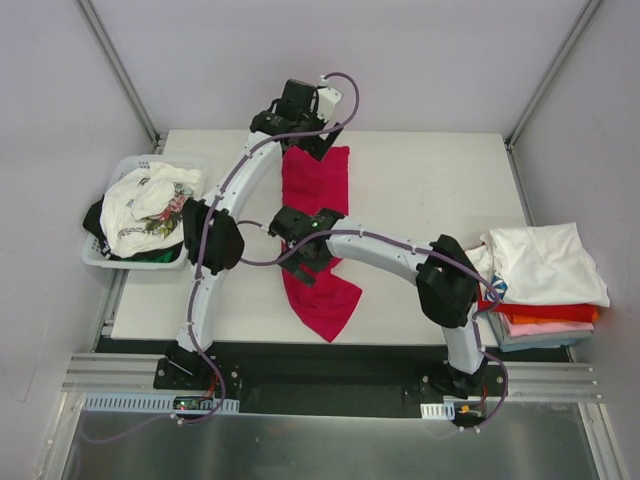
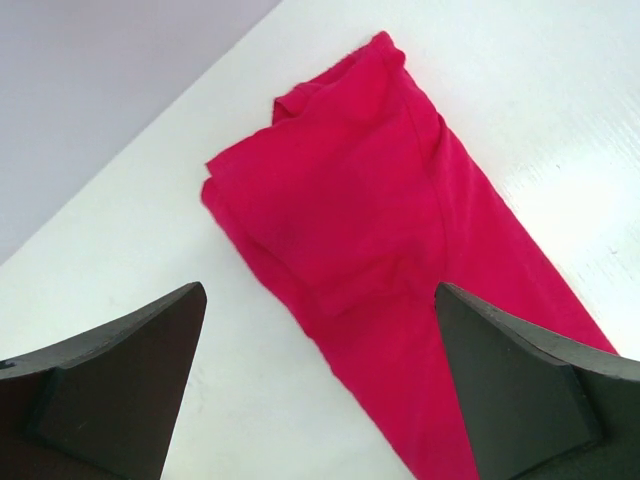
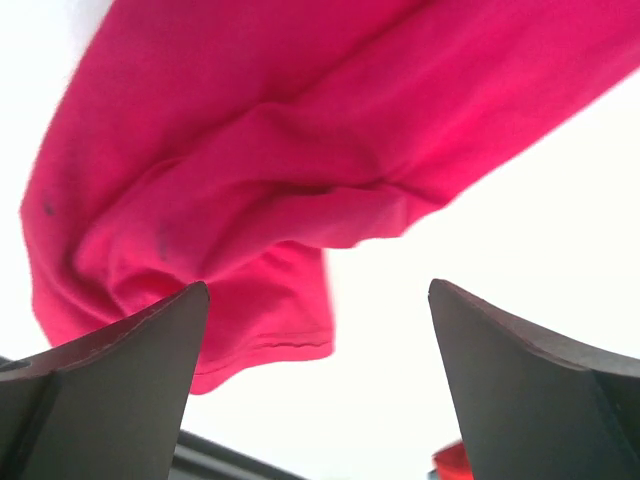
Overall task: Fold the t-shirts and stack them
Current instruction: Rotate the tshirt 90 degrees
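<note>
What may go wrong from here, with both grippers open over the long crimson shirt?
1. The crimson shirt is bunched under the right gripper; a pinch may catch uneven layers and give a crooked fold.
2. Its near end lies close to the near edge of the table; a pull that way might drag it off.
3. The stack of folded shirts seems to overhang the right edge, so one more shirt could tip it.

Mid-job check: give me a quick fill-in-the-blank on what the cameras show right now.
The left gripper and right gripper both stand ____.
The crimson cloth t-shirt lies on the white ____.
The top t-shirt of the folded stack is ____.
Missing words: open; table; white.
</note>
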You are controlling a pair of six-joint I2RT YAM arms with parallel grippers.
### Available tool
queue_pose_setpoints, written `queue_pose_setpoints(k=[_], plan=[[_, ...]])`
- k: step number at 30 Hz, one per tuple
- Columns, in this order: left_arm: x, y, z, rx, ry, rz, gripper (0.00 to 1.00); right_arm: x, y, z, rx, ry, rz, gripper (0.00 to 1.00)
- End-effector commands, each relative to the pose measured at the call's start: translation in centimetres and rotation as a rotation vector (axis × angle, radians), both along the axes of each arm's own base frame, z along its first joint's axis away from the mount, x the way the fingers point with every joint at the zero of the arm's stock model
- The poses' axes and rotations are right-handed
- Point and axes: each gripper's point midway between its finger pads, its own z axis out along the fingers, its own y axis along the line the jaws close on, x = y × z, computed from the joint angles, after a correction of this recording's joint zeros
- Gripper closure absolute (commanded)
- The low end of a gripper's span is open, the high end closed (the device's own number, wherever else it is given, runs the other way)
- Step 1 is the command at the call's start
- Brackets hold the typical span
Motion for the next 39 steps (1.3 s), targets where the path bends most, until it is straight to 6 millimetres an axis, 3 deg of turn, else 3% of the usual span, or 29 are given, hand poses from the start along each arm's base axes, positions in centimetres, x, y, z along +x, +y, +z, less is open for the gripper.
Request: queue_pose_setpoints(k=[1, 2, 3, 5, 6, 8, 9, 10, 11, 13, 14, 15, 23, 28, 32, 39], plan=[[-1.2, 2.7, 4.0, 0.039, -0.072, 0.043, 0.01, 3.7, -1.7, 3.8, 0.016, -0.17, 0.014, 0.04], [-1.7, 3.4, 4.9, 0.03, -0.078, 0.057, 0.01, 4.5, -2.1, 3.7, -0.003, -0.187, 0.032, 0.04], [-2.2, 4.2, 3.8, 0.04, -0.046, 0.068, 0.01, 5.8, -2.8, 3.4, -0.007, -0.2, 0.009, 0.04], [-2.9, 6.0, 4.9, 0.021, -0.046, 0.095, 0.01, 7.9, -4.1, 2.8, -0.018, -0.204, -0.016, 0.04], [-3.4, 6.6, 3.7, 0.035, -0.015, 0.101, 0.01, 8.7, -4.5, 2.0, -0.037, -0.203, -0.027, 0.04], [-4.0, 8.2, 4.4, 0.049, -0.024, 0.128, 0.01, 10.6, -5.2, 1.9, -0.05, -0.215, -0.033, 0.04], [-4.5, 8.7, 3.2, 0.068, 0.002, 0.131, 0.01, 11.2, -5.5, 0.9, -0.074, -0.202, -0.036, 0.04], [-4.9, 9.3, 3.5, 0.071, 0.0, 0.136, 0.01, 11.8, -5.6, 0.7, -0.078, -0.198, -0.038, 0.04], [-5.5, 9.8, 2.5, 0.088, 0.026, 0.142, 0.01, 12.9, -5.7, 1.1, -0.07, -0.204, -0.049, 0.04], [-6.3, 10.4, 2.5, 0.089, 0.031, 0.147, 0.01, 13.7, -5.7, 0.1, -0.056, -0.157, -0.053, 0.04], [-6.8, 10.9, 1.4, 0.1, 0.06, 0.151, 0.01, 13.8, -6.0, -0.3, -0.037, -0.11, -0.061, 0.04], [-7.2, 11.2, 1.2, 0.102, 0.068, 0.153, 0.01, 14.5, -5.3, 0.6, 0.005, -0.11, -0.065, 0.04], [-10.3, 12.7, -1.8, 0.138, 0.151, 0.139, 0.01, 14.6, -3.6, -0.2, 0.13, 0.061, -0.036, 0.04], [-11.2, 12.7, -2.9, 0.134, 0.184, 0.126, 0.01, 13.9, -2.8, 0.0, 0.205, 0.152, -0.013, 0.04], [-11.9, 12.8, -3.9, 0.139, 0.213, 0.121, 0.01, 13.2, -2.6, -1.0, 0.248, 0.23, -0.011, 0.04], [-12.2, 13.1, -3.6, 0.151, 0.204, 0.121, 0.01, 13.1, -2.5, -2.9, 0.262, 0.289, -0.01, 0.04]])
